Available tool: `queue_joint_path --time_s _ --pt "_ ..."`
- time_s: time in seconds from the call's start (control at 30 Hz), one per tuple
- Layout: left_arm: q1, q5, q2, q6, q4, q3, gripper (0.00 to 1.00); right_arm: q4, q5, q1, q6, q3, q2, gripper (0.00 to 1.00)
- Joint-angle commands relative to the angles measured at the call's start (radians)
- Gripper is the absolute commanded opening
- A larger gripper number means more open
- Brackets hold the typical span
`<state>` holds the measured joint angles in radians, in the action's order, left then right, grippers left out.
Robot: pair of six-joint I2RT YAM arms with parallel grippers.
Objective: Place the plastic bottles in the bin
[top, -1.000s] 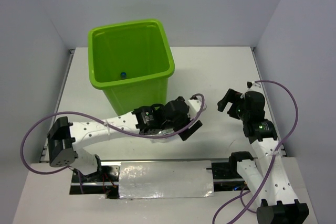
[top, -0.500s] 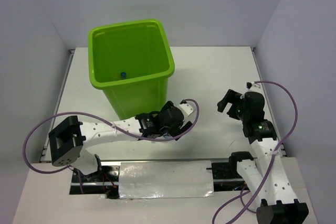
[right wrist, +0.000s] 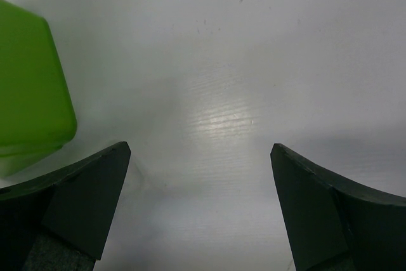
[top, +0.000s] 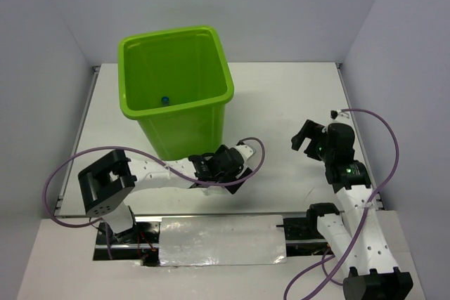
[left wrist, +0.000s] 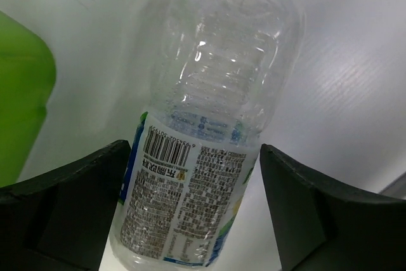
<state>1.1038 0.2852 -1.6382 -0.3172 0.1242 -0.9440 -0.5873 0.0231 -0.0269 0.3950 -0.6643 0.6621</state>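
Observation:
The lime-green bin (top: 176, 114) stands at the back left of the table, and a blue cap (top: 164, 100) of a bottle shows inside it. My left gripper (top: 226, 171) is low on the table just right of the bin's base. In the left wrist view it (left wrist: 193, 150) is open, with a clear plastic bottle (left wrist: 219, 87) with a white and blue label lying between its fingers; the left finger (left wrist: 76, 201) is at the label, the right finger (left wrist: 304, 207) a little apart. The bottle's cap is hidden. My right gripper (top: 307, 138) is open and empty over bare table.
The bin's green wall shows at the left edge of the left wrist view (left wrist: 22, 93) and of the right wrist view (right wrist: 28, 93). White walls close in the table on three sides. A foil-covered plate (top: 221, 240) lies between the arm bases.
My left arm has drawn back towards the near left and come down by the bin's base, over the bottle. The right arm has not moved.

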Motion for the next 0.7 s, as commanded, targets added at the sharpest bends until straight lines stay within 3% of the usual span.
queue_joint_path --time_s 0.0,0.23,0.37,0.5,0.67 --pt "-0.002 -0.060 0.014 -0.040 -0.063 0.011 0.94 0.037 0.001 0.007 -0.005 0.008 -0.019 1.00" --pt "0.010 -0.066 0.067 -0.027 -0.043 -0.032 0.57 0.024 -0.021 0.010 0.005 0.005 -0.022 1.00" --pt "0.016 -0.063 0.095 0.010 -0.023 -0.091 0.56 0.001 -0.087 0.019 0.030 0.005 -0.015 1.00" --pt "0.033 -0.090 0.130 0.082 -0.003 -0.185 0.57 0.006 -0.058 0.054 0.022 0.005 -0.009 1.00" --pt "0.034 -0.226 0.167 0.159 0.003 -0.347 0.57 0.017 -0.011 0.067 0.015 0.009 -0.048 1.00"
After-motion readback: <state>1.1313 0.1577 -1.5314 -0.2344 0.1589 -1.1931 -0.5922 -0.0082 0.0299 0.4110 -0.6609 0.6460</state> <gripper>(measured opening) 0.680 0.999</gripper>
